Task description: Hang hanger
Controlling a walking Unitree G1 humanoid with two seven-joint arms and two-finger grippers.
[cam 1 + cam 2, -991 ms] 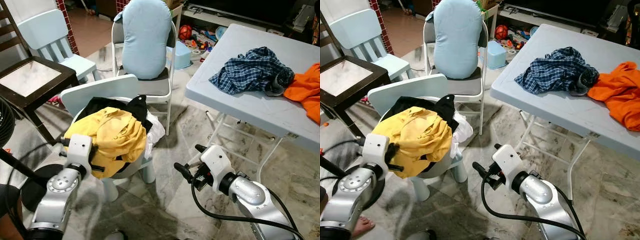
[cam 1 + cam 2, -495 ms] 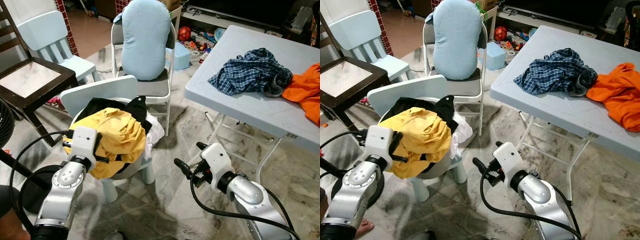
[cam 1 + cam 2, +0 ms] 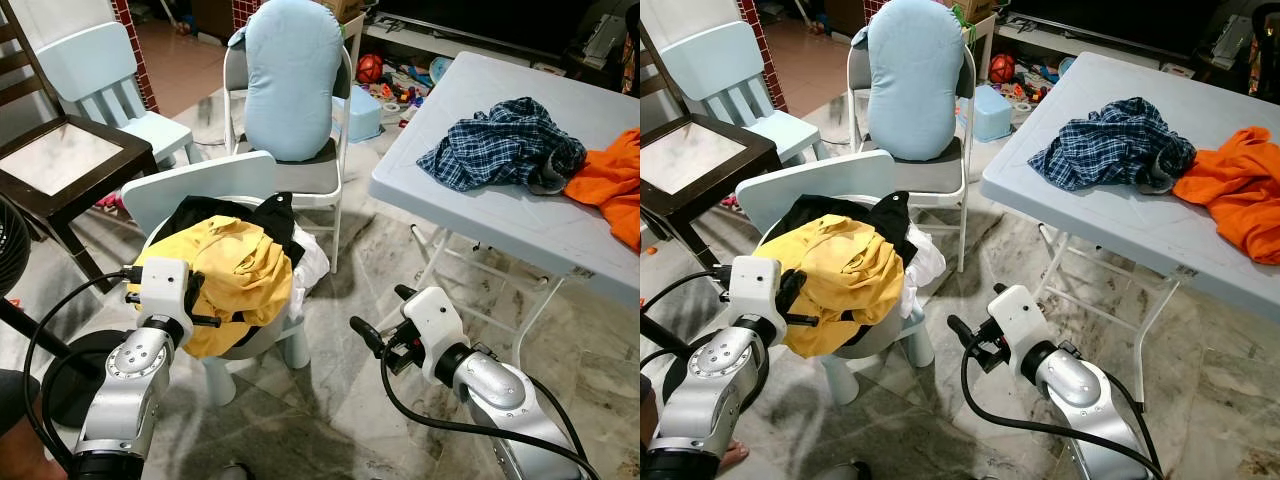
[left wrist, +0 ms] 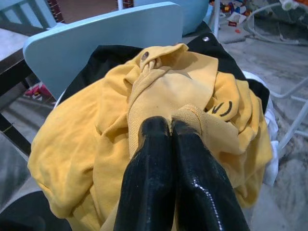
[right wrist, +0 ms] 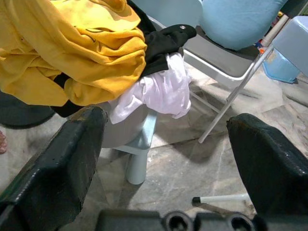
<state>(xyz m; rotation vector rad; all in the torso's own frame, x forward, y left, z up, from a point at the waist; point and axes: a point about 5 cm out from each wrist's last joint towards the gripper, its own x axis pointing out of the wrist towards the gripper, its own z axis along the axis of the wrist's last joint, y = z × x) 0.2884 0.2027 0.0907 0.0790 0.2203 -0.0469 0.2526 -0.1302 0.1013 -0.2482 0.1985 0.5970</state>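
A yellow garment (image 3: 235, 275) lies heaped on a small pale blue chair (image 3: 200, 180), on top of a black garment (image 3: 270, 215) and a white one (image 3: 312, 268). My left gripper (image 3: 205, 303) is at the near left side of the heap. In the left wrist view its fingers (image 4: 154, 159) are pressed together, with a fold of the yellow garment (image 4: 163, 91) caught at their tips. My right gripper (image 3: 380, 310) hangs low over the floor to the right of the chair. Its fingers (image 5: 62, 159) are spread wide and hold nothing.
A white folding table (image 3: 500, 220) on the right carries a plaid shirt (image 3: 505, 140) and an orange garment (image 3: 610, 180). Behind the heap stands a folding chair with a blue cushion (image 3: 292, 75). A dark wooden chair (image 3: 60, 160) and a fan base (image 3: 70, 375) are on the left.
My left gripper was already at the yellow heap and has only risen and shifted slightly. The right arm has barely moved.
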